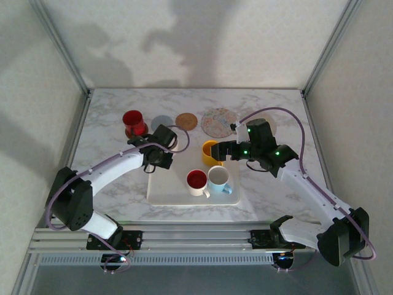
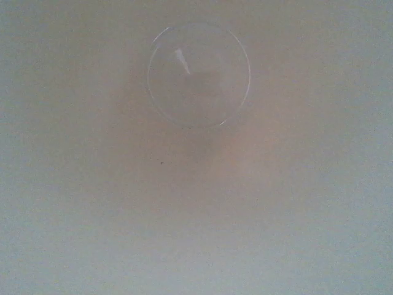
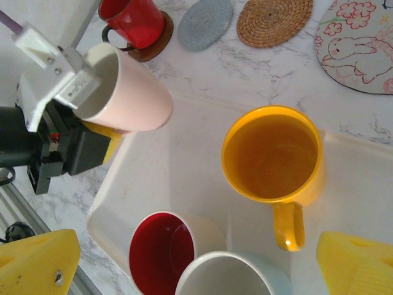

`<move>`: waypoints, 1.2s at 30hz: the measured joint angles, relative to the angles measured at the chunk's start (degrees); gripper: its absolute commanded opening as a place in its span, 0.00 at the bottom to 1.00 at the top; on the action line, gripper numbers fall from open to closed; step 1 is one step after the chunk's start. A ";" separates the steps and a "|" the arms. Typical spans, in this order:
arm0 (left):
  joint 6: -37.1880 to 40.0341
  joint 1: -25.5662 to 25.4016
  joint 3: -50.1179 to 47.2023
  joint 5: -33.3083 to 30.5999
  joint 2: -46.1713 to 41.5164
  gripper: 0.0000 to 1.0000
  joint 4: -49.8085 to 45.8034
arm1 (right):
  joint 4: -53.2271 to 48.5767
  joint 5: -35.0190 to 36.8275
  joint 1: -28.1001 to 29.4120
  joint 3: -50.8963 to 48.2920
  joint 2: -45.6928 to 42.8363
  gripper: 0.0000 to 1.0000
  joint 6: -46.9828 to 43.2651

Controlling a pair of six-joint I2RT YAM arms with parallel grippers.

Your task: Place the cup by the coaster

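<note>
While left arm [image 1: 116,165] reaches, tool [image 1: 161,147] grips pink cup [image 3: 132,98]

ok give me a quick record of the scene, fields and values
left gripper: shut on pink cup, cup tilted, near the tray's left edge
right gripper: open, above yellow mug
tray: yellow mug, red-lined mug, blue mug
red mug: on brown coaster
free coasters: grey coaster, woven coaster, bunny coaster
</note>
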 measured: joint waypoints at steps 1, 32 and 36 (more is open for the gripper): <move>0.02 0.02 0.76 -0.31 0.00 0.00 -0.22 | -0.02 -0.04 0.00 0.13 -0.09 0.99 0.00; 8.13 12.59 22.14 0.15 18.10 0.00 -2.16 | 1.95 -0.63 0.00 8.63 10.32 0.99 -0.87; 9.31 13.90 24.85 0.98 21.99 0.00 -1.86 | 2.71 -0.66 0.00 9.25 12.50 0.99 -1.38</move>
